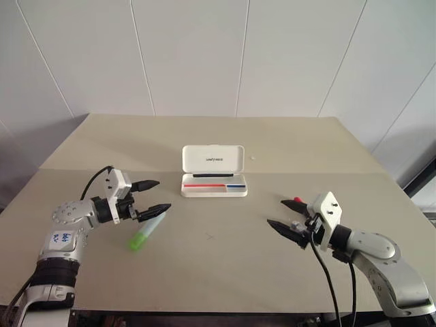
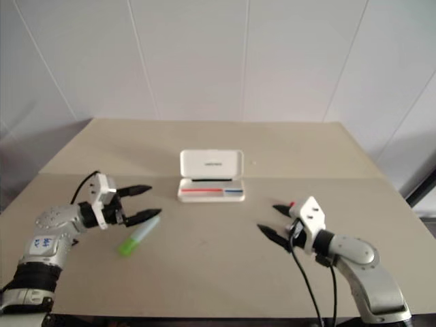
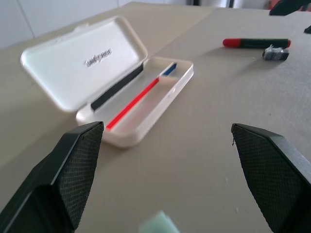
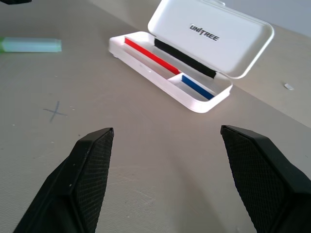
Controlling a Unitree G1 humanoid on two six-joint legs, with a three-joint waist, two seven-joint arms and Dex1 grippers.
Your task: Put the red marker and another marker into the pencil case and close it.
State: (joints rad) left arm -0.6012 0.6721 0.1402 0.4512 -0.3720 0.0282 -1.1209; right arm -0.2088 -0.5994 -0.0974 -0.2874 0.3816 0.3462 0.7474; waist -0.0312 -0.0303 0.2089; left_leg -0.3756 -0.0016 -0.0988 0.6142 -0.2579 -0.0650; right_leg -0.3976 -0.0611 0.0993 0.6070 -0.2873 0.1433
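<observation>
A big tan table (image 1: 204,272) holds everything. The white pencil case (image 1: 214,172) sits in the middle of it, a bit toward the far side, with its lid standing up and open. Inside the tray you can see a red stripe and a blue stripe. The left gripper (image 1: 154,198) hangs over the table on the left, and its two black fingers are spread wide apart with nothing between them. The green marker (image 1: 148,231) lies flat on the table just under and beside that gripper, with its pale cap end near the lower finger; I cannot tell if they touch. The right gripper (image 1: 286,214) hangs over the table on the right, and its fingers are spread wide too, holding nothing. The red marker (image 3: 256,43) lies flat on the table close by the right gripper, well apart from the case. A small dark and grey thing (image 3: 275,53), too blurry to name, lies right beside the red marker. A small pencil cross (image 4: 54,112) is drawn on the table between the two grippers. The open table between each gripper and the case has nothing on it.
</observation>
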